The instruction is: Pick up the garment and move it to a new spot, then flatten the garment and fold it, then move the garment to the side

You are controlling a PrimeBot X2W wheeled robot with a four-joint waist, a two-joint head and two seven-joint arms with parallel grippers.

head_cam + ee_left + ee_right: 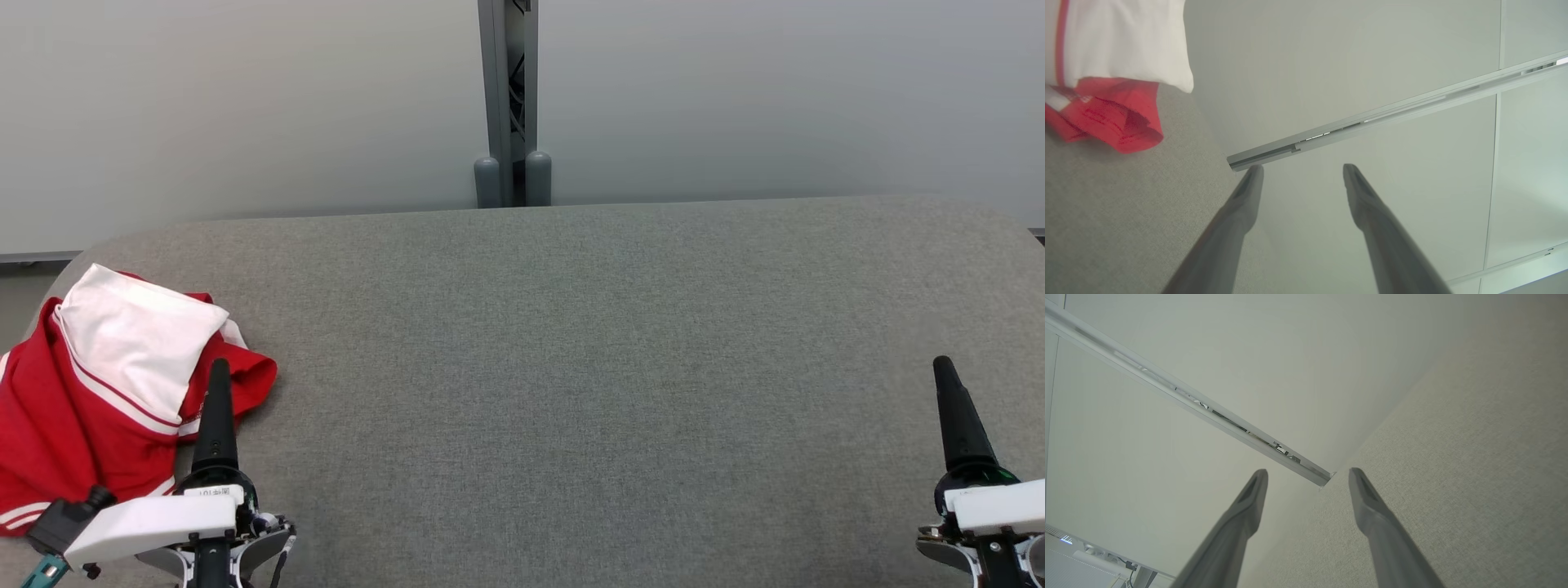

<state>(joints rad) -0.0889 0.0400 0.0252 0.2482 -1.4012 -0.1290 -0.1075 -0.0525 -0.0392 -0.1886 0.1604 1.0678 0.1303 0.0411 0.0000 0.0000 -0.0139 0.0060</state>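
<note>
Grey table (pixel 571 367) holds garment (pixel 98 392) at left edge.

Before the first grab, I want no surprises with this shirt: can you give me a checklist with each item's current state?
1. Left gripper open, nothing held: ok.
2. Right gripper open, nothing held: ok.
3. Garment on the left arm's side: ok, it lies at the left end of the table, next to that gripper.
4. Garment wholly on the table: cannot tell, its left part runs off the head view.
5. Garment flat: not ok, it is bunched, white part lying over red.
</note>
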